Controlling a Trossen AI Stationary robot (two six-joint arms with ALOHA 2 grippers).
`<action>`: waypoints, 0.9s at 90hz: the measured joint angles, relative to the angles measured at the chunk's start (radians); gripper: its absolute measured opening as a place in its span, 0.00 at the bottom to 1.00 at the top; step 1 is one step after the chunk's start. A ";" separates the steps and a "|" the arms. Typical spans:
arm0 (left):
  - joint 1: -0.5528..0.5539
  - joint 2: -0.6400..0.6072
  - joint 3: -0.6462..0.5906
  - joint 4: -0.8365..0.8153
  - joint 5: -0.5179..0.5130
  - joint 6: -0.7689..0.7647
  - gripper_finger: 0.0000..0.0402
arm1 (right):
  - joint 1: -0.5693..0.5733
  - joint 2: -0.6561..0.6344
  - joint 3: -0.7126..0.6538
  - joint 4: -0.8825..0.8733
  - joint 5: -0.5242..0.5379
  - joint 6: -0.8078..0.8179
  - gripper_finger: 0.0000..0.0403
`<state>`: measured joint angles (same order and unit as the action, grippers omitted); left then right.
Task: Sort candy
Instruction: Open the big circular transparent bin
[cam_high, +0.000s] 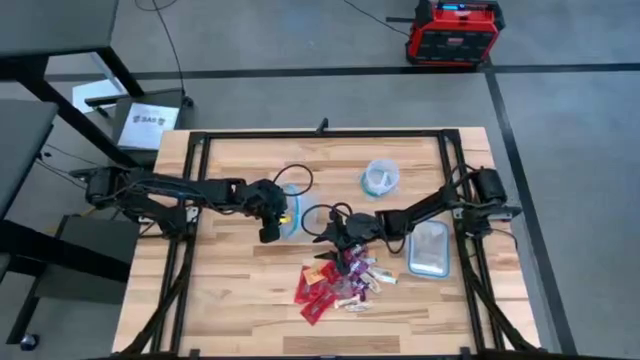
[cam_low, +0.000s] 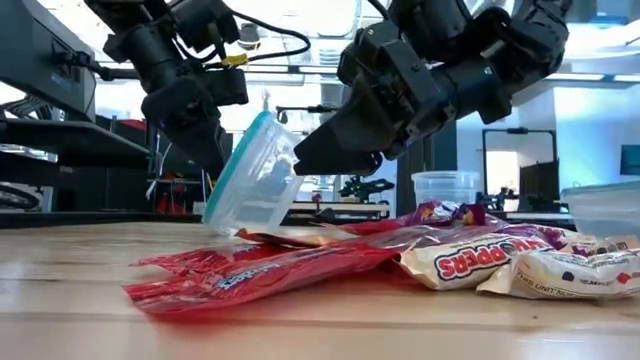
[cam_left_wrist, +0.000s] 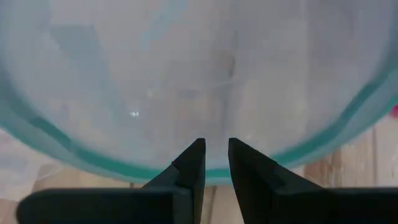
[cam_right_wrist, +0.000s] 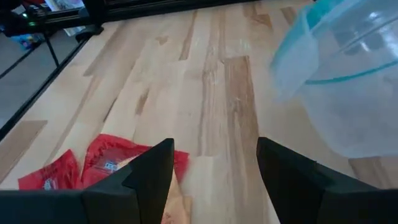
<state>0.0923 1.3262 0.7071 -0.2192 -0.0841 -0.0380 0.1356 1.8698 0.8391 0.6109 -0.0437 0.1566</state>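
The left end effector (cam_high: 270, 222) pinches the rim of a clear bowl (cam_low: 252, 180), holding it tilted above the worktop (cam_high: 230, 290). The right end effector (cam_high: 333, 238), fingers spread and empty, hovers just over the candy (cam_high: 338, 282), heaped at the worktop's front centre. The step looks like picking a sweet; next the right arm should descend and close on one wrapper.

centre: tilted clear bowl (cam_high: 289, 212) pinched by left claw (cam_high: 271, 231) blocked the middle | right claw (cam_high: 331, 238), fingers spread, hung just beside it over the candy (cam_high: 340, 282) | right edge: rectangular tub (cam_high: 431, 247) stood in the way | far: second bowl (cam_high: 380, 178) | free: bare surface (cam_high: 225, 300) at near-left
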 joint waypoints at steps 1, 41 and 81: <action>-0.001 0.000 0.000 0.000 0.000 0.000 0.14 | 0.000 0.000 0.000 0.000 0.000 0.000 0.53; -0.002 0.000 0.000 0.000 0.000 -0.007 0.14 | -0.001 0.000 0.000 0.011 0.000 -0.104 0.53; -0.002 0.000 0.000 0.000 0.000 -0.002 0.14 | 0.002 0.000 0.000 0.018 0.000 -0.105 0.53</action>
<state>0.0902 1.3258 0.7074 -0.2192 -0.0845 -0.0402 0.1371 1.8694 0.8387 0.6291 -0.0435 0.0513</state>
